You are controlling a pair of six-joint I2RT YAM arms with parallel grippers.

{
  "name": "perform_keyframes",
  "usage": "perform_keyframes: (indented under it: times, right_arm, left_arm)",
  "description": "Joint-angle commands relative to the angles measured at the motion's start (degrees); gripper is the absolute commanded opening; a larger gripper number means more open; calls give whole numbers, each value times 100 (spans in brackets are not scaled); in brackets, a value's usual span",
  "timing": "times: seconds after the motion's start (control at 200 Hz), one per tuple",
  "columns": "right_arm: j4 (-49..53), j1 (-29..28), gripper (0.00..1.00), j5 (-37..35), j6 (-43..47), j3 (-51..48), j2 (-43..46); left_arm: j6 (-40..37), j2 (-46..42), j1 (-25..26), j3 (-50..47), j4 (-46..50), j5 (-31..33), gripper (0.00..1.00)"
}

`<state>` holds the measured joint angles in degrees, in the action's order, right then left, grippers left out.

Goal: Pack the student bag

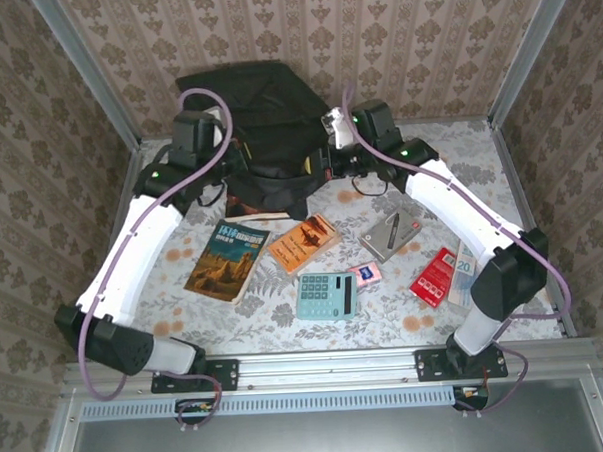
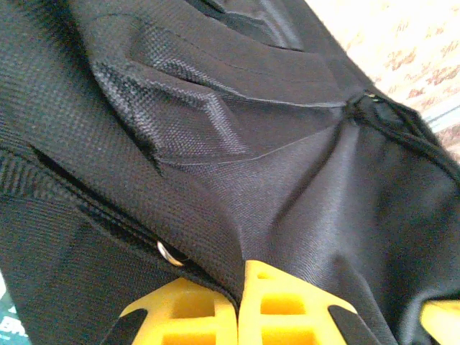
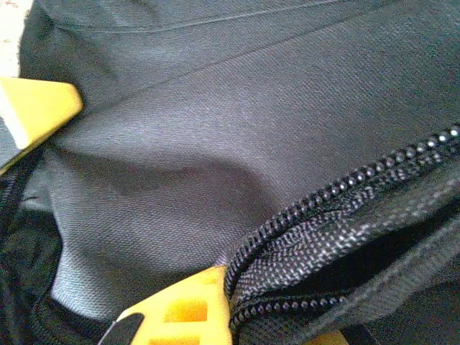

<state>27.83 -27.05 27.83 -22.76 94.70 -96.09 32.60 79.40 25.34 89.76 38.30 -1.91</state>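
Both my left fingers (image 2: 194,309) and my right fingers (image 3: 180,309) are squeezed tight on the bag (image 1: 261,108), top middle of the frame, I think to pull its mouth open for packing.

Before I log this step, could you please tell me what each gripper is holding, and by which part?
Both hold the student bag: the left gripper pinches a fabric fold, the right gripper grips fabric beside the open zipper.
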Motion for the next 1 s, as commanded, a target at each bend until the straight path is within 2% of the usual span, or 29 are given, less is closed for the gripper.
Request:
perform_keyframes:
  times: [0.0, 0.045, 0.1, 0.15, 0.245, 0.435, 0.52, 0.58, 0.705, 0.865, 0.995]
  right_arm:
    - [-47, 15, 0, -160, 354, 114, -330]
    - [-14, 15, 0, -125, 295, 30, -396]
    - [10, -15, 0, -80, 274, -112, -436]
    - [123, -37, 0, -273, 315, -214, -485]
    - [265, -46, 6, -664, 424, -394, -565]
    - [603, -37, 10, -1136, 532, -631, -745]
    - [577, -29, 26, -1324, 397, -829, -789]
    - [468, 8, 43, -1438, 225, -1072, -739]
    - [-264, 148, 58, -1425, -277, -1787, -281]
    - [-1733, 428, 59, -628, -1459, -2827, 261]
    - [-2587, 540, 58, -296, -2056, -3282, 442]
  left_arm:
    - [-37, -152, -81, -293, 212, -332, 7]
    - [92, -160, -80, -545, 155, -563, 15]
    - [254, -215, -67, -925, -9, -832, 33]
    - [362, -304, -44, -1248, -119, -947, 45]
    - [390, -545, 5, -1761, -307, -938, 56]
    - [327, -691, 18, -1968, -247, -779, 57]
    - [266, -689, 45, -1912, -227, -715, 57]
    - [206, -671, 41, -1828, -179, -678, 57]
    - [-67, -638, 346, -1584, -63, -526, 59]
    - [-308, -553, 537, -1388, -49, -521, 61]
    - [-436, -447, 731, -1290, -175, -582, 61]
